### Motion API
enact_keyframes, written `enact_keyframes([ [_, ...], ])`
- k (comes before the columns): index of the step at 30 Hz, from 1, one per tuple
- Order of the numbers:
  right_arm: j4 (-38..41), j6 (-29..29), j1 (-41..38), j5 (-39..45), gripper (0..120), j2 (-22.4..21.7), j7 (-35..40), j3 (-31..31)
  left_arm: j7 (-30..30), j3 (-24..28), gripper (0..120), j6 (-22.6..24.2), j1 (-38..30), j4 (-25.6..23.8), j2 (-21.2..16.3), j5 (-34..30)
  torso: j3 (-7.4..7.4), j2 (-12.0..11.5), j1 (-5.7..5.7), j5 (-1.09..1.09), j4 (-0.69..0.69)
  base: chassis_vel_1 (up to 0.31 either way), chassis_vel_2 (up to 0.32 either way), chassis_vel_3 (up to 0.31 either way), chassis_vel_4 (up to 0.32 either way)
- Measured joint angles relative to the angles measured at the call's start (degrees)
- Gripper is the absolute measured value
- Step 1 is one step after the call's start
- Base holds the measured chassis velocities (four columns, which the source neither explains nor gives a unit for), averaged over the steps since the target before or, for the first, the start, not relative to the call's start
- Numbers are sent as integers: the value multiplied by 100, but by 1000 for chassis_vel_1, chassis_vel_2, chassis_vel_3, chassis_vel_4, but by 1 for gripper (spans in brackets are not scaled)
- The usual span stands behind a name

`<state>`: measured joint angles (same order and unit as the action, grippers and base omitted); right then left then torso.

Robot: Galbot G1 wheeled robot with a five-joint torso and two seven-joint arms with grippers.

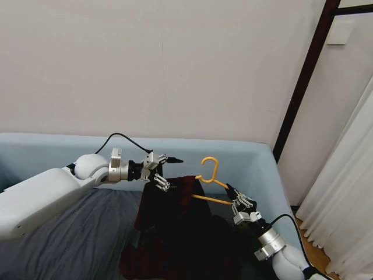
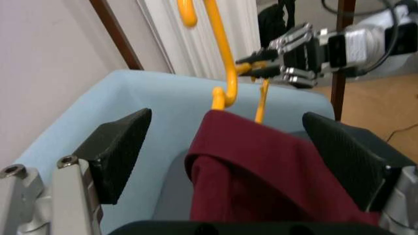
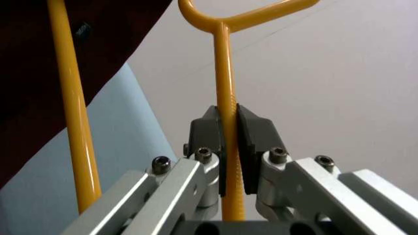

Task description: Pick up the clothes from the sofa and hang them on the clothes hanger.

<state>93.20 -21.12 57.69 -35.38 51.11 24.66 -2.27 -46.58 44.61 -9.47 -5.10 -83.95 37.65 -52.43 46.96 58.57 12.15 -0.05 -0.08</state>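
One hanger point(image 3: 223, 73), right gripper point(image 3: 230, 120) clamping its rod

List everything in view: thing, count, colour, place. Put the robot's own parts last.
garment: 1, dark red, draped over the hanger and trailing down onto the sofa seat
hanger: 1, yellow, held up above the sofa
sofa: 1, light blue with a grey seat, across the lower view
wall: 1, white, behind the sofa
door frame: 1, dark brown, right of the sofa
curtain: 1, white, far right
left gripper: 1, silver and black, open, fingers on either side of the garment's top
right gripper: 1, silver and black, shut on the hanger
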Motion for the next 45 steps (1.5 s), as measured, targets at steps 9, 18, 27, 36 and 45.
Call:
enact_keyframes([
  [9,-6,-92,-23,-161,5,-42,2,-6,-50,365,89,11,-260,331,290,15,0,0,0,0,1,0,0,0,0],
  [18,-9,-207,-41,-266,5,-71,-2,12,-603,481,79,7,-327,716,411,-43,0,1,-1,0,2,0,0,0,0],
  [27,-20,-376,-119,-470,5,-80,-10,44,-801,650,48,8,-380,1030,663,61,0,1,-1,0,1,0,0,0,0],
  [36,-14,-447,-163,-648,5,-55,-13,48,-830,762,16,9,-417,1026,688,85,0,1,-1,0,1,0,0,0,0],
  [45,21,-469,-176,-696,5,-60,20,34,-812,743,9,12,-377,984,667,73,0,1,-1,0,1,0,0,0,0],
])
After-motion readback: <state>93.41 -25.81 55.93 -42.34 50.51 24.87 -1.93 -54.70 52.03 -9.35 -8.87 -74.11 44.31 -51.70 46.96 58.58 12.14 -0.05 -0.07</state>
